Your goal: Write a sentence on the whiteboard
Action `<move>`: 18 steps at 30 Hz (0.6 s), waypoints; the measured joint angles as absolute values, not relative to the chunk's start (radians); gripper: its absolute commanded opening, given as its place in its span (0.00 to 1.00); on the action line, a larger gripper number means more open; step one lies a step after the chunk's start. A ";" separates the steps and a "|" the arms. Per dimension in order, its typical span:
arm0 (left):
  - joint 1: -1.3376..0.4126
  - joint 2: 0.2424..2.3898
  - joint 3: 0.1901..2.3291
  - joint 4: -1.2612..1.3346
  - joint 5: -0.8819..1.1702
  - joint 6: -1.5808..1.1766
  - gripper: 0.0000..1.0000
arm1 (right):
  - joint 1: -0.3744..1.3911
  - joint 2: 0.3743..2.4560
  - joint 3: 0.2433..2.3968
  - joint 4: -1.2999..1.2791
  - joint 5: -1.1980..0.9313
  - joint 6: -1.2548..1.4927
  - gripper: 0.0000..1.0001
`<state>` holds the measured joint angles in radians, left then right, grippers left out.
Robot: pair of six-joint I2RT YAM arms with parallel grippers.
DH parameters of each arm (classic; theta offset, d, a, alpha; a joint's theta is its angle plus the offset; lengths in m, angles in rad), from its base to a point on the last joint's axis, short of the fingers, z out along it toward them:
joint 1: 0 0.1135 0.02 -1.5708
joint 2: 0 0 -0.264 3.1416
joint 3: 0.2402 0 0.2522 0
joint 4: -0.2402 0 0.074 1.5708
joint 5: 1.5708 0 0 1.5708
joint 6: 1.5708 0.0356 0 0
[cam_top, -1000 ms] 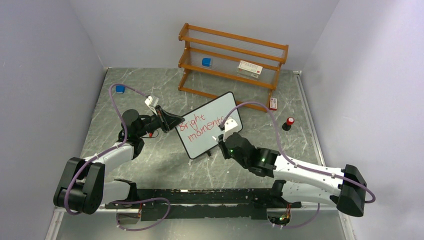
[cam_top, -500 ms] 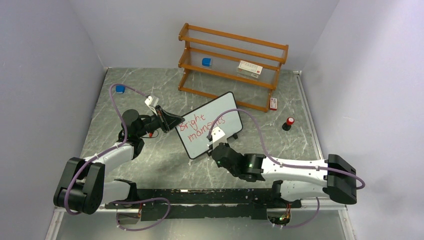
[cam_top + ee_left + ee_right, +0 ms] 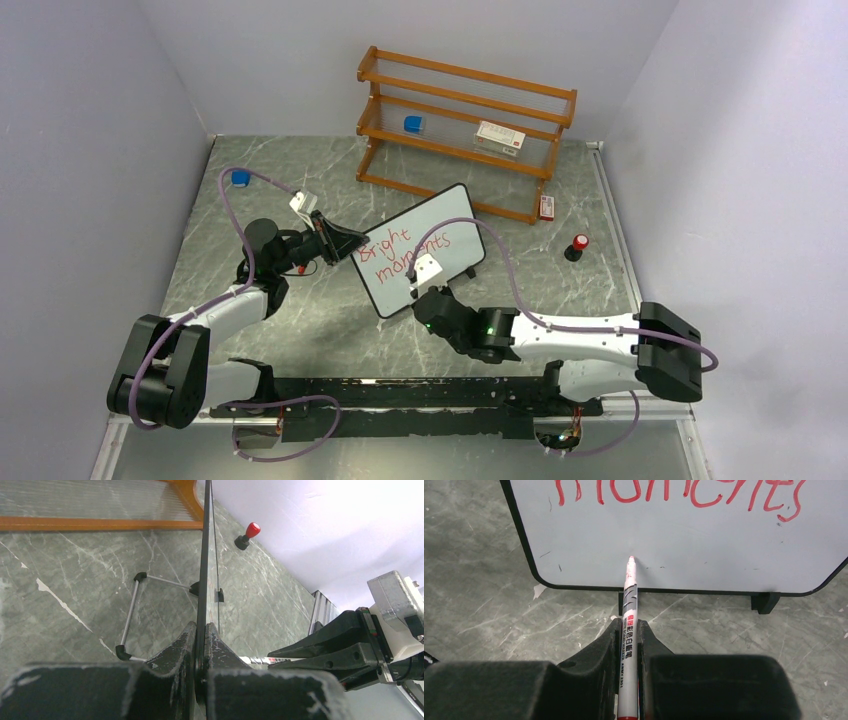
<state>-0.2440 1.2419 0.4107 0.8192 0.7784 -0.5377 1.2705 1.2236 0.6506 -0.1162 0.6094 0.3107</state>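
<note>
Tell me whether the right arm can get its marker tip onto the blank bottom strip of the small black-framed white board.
Probably yes. The right gripper holds the white red-tipped marker pointed straight at the bare strip of the whiteboard, nothing between, while the left gripper clamps its edge.

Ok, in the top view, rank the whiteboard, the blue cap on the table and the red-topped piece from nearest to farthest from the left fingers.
1. The whiteboard: its left edge is clamped in the left fingers.
2. The blue cap: far left on the table.
3. The red-topped piece: off to the right, beyond the whiteboard.
</note>
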 measured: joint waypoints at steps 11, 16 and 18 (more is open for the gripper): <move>-0.244 1.242 0.411 0.819 0.778 -0.538 0.05 | 1.271 1.268 0.675 -0.093 0.644 0.309 0.00; -0.244 1.242 0.411 0.819 0.778 -0.536 0.05 | 1.272 1.283 0.687 -0.089 0.650 0.306 0.00; -0.244 1.242 0.411 0.819 0.778 -0.534 0.05 | 1.272 1.287 0.693 -0.086 0.651 0.303 0.00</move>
